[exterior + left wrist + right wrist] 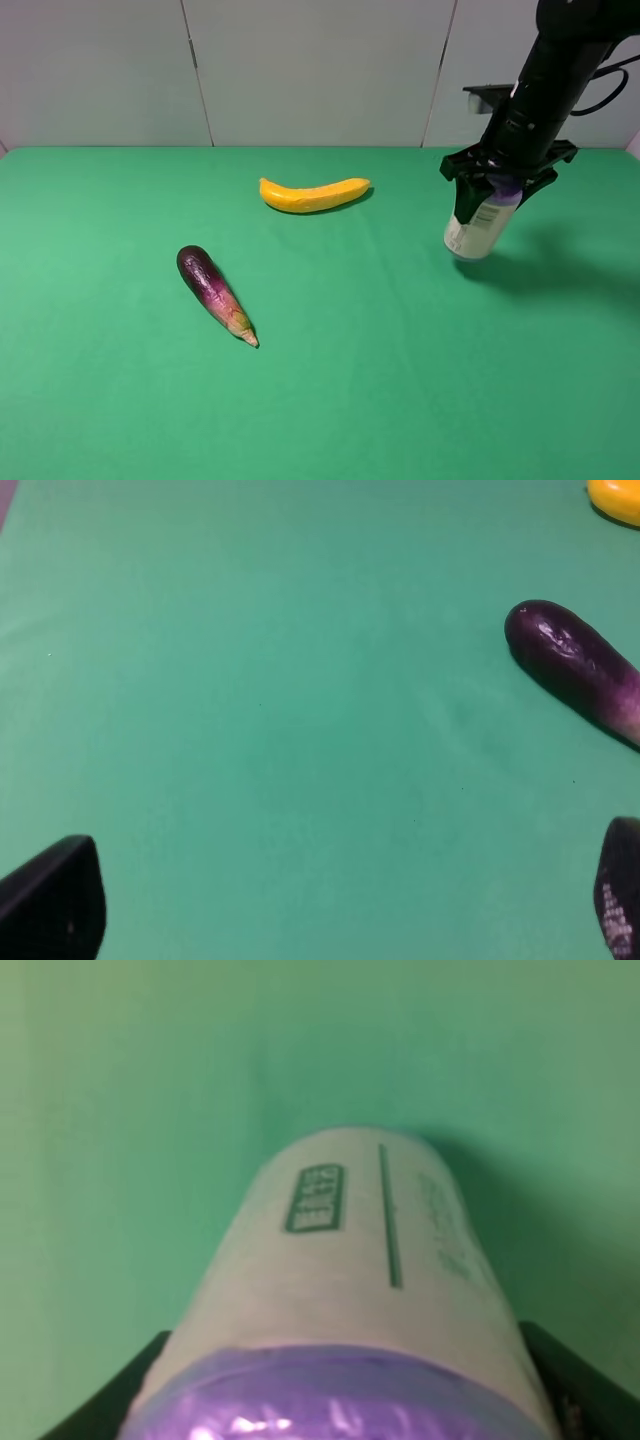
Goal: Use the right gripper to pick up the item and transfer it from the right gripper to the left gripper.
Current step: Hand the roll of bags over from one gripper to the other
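Note:
The can (480, 226), whitish label with a purple top end, hangs tilted in my right gripper (497, 192) at the right of the green table, in front of the back wall. The jaws are shut on its upper end. In the right wrist view the can (350, 1260) fills the lower middle of the frame, with the black fingers (585, 1390) at both sides. I cannot tell whether its lower end touches the table. My left gripper (340, 905) is out of the exterior view. In the left wrist view its fingers (55, 900) stand wide apart and empty above bare table.
A yellow banana (313, 194) lies at the back middle of the table. A dark purple eggplant (214, 291) lies left of centre and also shows in the left wrist view (580, 670). The green table (400, 380) runs to a pale panelled wall.

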